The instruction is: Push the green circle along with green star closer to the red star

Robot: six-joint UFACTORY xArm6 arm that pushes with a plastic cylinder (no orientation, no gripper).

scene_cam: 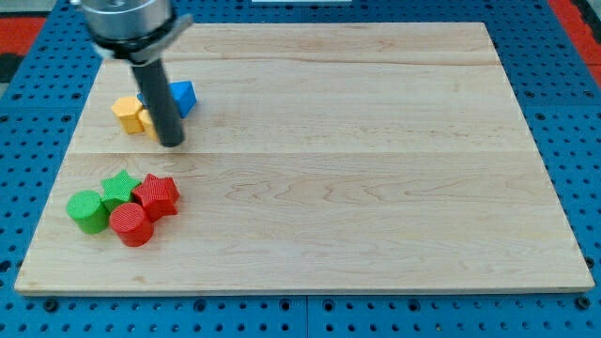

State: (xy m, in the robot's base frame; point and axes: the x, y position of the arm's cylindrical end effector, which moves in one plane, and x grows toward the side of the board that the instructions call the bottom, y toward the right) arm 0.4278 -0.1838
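My tip (172,143) rested on the surface (376,169), touching the yellow blocks (129,114) beside the blue block (182,96); no gripper fitted. Below it, apart, green circle (87,210) and green star (118,187) clustered against red star (157,194) and red circle (131,223).

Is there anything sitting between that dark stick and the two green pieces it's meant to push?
Nothing visible. My tip sits toward the view's top, by the yellow blocks; bare wood separates it from the green star and green circle.

Red circle (131,224) beside green circle (88,210)
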